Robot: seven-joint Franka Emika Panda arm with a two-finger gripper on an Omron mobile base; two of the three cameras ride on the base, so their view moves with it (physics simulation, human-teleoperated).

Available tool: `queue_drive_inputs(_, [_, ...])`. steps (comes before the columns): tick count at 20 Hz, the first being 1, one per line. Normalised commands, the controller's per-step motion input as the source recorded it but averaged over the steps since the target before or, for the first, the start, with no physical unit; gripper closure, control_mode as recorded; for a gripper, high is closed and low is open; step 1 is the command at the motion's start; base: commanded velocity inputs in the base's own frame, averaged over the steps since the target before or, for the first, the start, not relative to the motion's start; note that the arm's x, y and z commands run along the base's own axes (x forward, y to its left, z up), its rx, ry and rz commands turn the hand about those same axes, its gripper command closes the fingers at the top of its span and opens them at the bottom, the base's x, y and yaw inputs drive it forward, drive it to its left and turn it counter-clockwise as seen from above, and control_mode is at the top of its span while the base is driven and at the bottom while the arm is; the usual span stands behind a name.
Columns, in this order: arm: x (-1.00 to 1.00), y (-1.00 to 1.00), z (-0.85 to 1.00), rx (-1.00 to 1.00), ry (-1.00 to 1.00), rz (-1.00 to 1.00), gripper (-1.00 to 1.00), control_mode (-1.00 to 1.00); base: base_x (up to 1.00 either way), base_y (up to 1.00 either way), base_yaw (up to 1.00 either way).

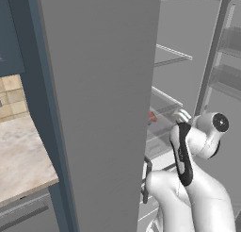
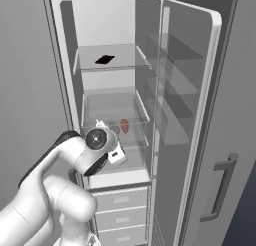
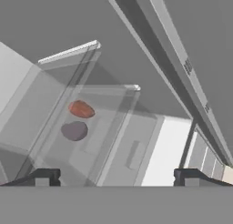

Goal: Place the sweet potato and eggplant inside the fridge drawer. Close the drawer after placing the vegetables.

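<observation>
The fridge drawer (image 3: 113, 88) is a clear box pushed into the open fridge, and it is also in the right base view (image 2: 143, 116). Inside it lie the orange-red sweet potato (image 3: 81, 109) and, right beside it, the dull purple-grey eggplant (image 3: 74, 130). In the right base view the sweet potato (image 2: 124, 125) and the eggplant (image 2: 114, 128) sit near the drawer's middle. The sweet potato (image 1: 152, 116) peeks past the fridge's side. My gripper (image 3: 116, 180) hangs above and in front of the drawer, open, its tips wide apart with nothing between them.
The fridge door (image 2: 200, 115) stands open at the right, its clear shelves (image 2: 170, 90) close to the drawer. A black item (image 2: 104, 59) lies on the upper shelf. Opaque grey drawers (image 2: 122, 202) sit below. A grey fridge side panel (image 1: 99, 108) and a counter (image 1: 19, 155) are on the left.
</observation>
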Motion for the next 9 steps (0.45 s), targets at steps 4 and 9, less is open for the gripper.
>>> queue_drive_inputs(4, [-0.44, 0.00, 0.25, 0.00, 0.01, -0.10, -1.00, -1.00, 0.00, 0.00, 0.00])
queue_drive_inputs(9, [-0.45, 0.00, 0.18, 0.00, 0.03, -0.09, -1.00, -1.00, 0.00, 0.00, 0.00])
